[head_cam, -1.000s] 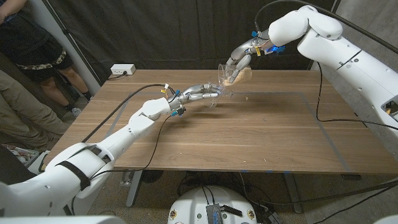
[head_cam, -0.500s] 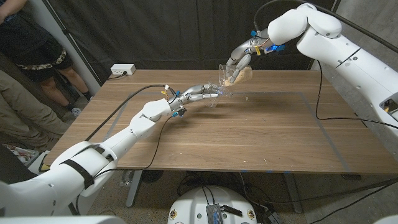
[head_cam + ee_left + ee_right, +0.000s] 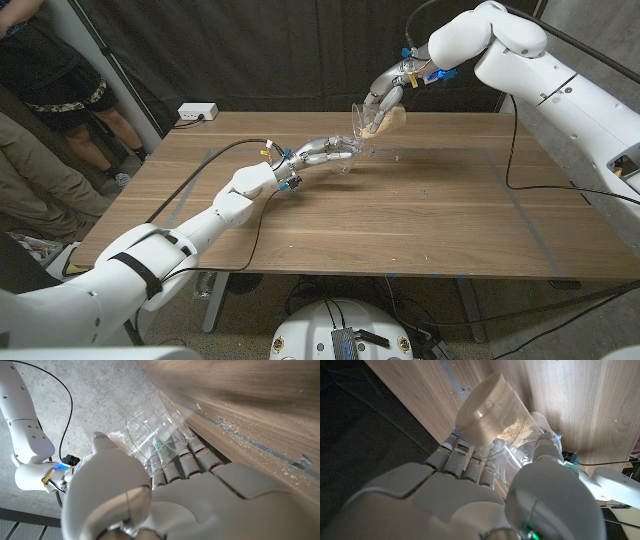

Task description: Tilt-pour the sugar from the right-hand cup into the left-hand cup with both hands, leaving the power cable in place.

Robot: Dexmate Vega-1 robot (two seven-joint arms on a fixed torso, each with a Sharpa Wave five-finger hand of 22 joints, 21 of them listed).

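Black curtain behind, wooden table [image 3: 400, 215] under me. My right hand [image 3: 385, 98] grasps the clear plastic cup of pale brown sugar [image 3: 376, 119], raised over the table's far middle and tipped down toward my left side. My left hand [image 3: 325, 150] grips the second clear plastic cup [image 3: 360, 155] well above the tabletop, its mouth just beneath the tilted one. Scattered grains [image 3: 235, 430] lie along the wood.
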